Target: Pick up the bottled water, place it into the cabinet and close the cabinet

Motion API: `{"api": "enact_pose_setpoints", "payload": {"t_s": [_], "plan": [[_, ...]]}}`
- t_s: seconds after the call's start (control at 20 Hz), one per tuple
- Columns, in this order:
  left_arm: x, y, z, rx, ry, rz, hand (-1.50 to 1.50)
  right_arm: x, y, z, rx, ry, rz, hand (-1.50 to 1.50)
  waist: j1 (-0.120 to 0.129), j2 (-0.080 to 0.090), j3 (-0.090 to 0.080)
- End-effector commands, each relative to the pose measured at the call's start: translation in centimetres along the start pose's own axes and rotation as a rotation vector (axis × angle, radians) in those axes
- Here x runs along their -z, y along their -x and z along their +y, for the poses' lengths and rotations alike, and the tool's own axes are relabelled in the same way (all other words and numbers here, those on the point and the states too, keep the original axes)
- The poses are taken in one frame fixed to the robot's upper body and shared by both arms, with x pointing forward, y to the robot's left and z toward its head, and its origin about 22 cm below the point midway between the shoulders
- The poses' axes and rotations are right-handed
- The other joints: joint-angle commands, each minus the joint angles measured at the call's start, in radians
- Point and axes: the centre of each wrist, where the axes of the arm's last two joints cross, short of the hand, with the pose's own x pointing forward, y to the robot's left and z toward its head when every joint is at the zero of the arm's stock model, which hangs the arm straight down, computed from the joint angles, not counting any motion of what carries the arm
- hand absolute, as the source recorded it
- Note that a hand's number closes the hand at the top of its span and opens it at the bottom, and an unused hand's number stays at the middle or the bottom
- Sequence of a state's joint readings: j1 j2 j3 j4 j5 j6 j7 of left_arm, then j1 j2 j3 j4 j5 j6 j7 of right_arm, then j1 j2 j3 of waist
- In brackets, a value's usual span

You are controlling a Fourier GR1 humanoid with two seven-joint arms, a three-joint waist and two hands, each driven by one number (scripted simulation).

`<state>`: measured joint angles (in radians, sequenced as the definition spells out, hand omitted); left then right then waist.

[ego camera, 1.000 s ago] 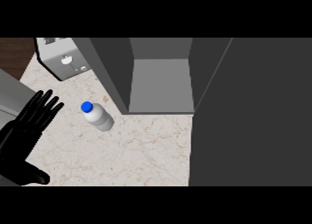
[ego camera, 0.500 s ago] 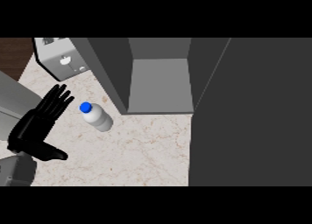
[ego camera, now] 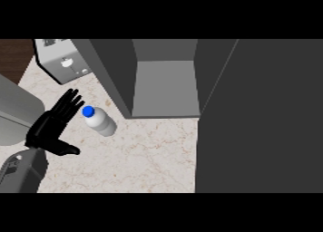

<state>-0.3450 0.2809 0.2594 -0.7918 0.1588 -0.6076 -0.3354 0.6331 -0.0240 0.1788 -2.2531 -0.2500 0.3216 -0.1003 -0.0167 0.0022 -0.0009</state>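
Note:
A clear water bottle (ego camera: 100,123) with a blue cap (ego camera: 88,111) stands on the marble counter (ego camera: 137,158), just left of the cabinet. The grey cabinet (ego camera: 164,86) is open and its inside shows nothing. Its dark door (ego camera: 265,118) swings out and fills the view's right side. My left hand (ego camera: 54,127) is open with straight fingers, just left of the bottle, its fingertips level with the cap and a narrow gap between them. The grey left forearm (ego camera: 20,170) rises from the lower left. No right hand shows.
A small grey appliance (ego camera: 65,63) stands at the counter's back left. A large grey rounded shape (ego camera: 10,111) covers the left edge behind the hand. Dark wood (ego camera: 7,56) shows at the top left corner.
My left hand has moved up and to the right, closer to the bottle, and its forearm has come into view. The bottle and the cabinet door have not moved.

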Motion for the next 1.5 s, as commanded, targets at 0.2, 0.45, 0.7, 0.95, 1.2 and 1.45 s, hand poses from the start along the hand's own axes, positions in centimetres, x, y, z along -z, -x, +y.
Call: {"api": "enact_pose_setpoints", "payload": {"t_s": [0.2, 0.45, 0.7, 0.95, 1.2, 1.45], "plan": [[0.8, 2.9, 0.5, -0.088, -0.004, 0.063, -1.5, -0.7, 1.5, 0.2, 0.014, -0.02, -0.003, -1.5, -0.007, 0.002, -0.001], [0.7, 4.4, 0.1, -0.111, -0.006, 0.094, -1.5, -2.3, 0.6, -0.5, 0.026, -0.009, 0.002, -1.5, -0.022, 0.006, -0.002], [0.8, 5.7, -1.1, -0.118, -0.001, 0.05, -1.5, -0.6, -0.1, -1.0, -0.006, -0.024, 0.004, -1.5, -0.019, 0.009, -0.002], [1.2, 5.7, -1.2, -0.135, -0.003, 0.08, -1.5, -0.1, 1.6, -0.3, 0.003, -0.037, -0.002, -1.5, -0.023, 0.011, -0.003], [0.8, 6.1, -1.4, -0.145, 0.017, 0.066, -1.5, -0.2, 1.0, -0.3, 0.01, -0.023, 0.002, -1.5, -0.022, 0.011, -0.003], [0.5, 7.6, -2.7, -0.256, 0.053, 0.087, -1.5, -0.2, 1.9, -1.0, 0.007, -0.022, 0.0, -1.5, -0.02, 0.01, -0.002]]}}
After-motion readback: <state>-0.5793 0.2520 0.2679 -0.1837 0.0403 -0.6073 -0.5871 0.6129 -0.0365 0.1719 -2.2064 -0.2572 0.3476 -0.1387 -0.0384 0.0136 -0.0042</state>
